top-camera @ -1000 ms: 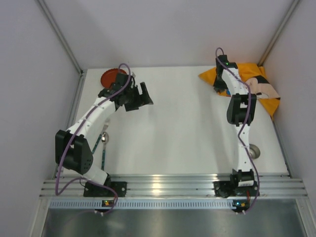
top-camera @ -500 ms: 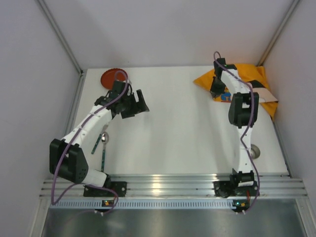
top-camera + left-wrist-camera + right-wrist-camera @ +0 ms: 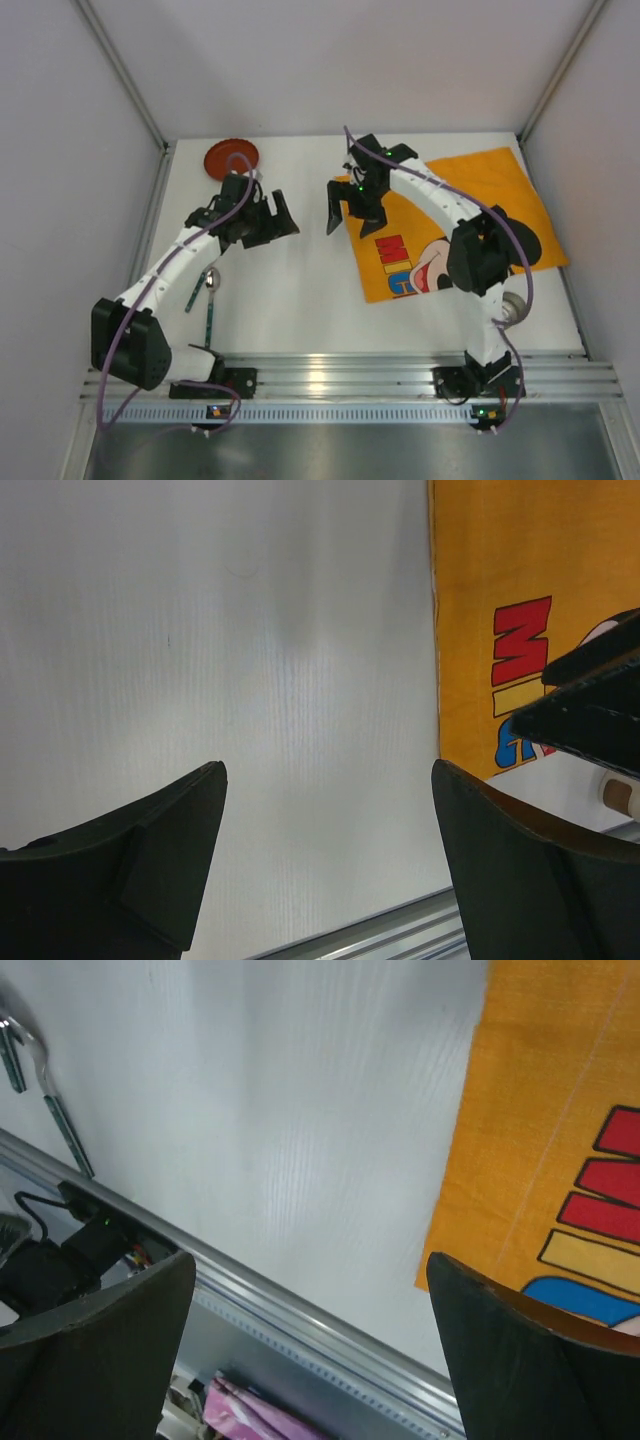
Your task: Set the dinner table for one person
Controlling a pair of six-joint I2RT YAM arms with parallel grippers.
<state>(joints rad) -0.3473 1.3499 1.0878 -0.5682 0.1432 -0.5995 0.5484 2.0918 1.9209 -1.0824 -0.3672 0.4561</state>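
The desk [image 3: 300, 300] stretches below both grippers, and most of its white top is bare in the gap between them. The orange Mickey Mouse cloth [image 3: 480, 185] lies spread flat on it, beginning just under the right gripper [image 3: 347, 225] and running away to that gripper's right; its left edge sits beneath the right-hand finger in the wrist view. Laying the place mat therefore looks done, though it sits a little askew to the desk's edge.

The right gripper hangs over that edge with its jaws spread wide and nothing between them. The left gripper [image 3: 278, 225] is likewise spread and empty, hovering over bare desk just left of the cloth.

The red plate [image 3: 230, 156] rests beyond the left gripper, toward the far left corner and well apart from the cloth. The spoon [image 3: 211, 282] and the fork [image 3: 193, 292] lie behind the left gripper, near that arm's base. A small metal cup [image 3: 513, 309] stands well behind the right gripper, by the cloth's near edge; whether it touches the cloth I cannot tell.

By my judgement the setting is barely begun; plate, cutlery and cup all still have to reach the cloth.
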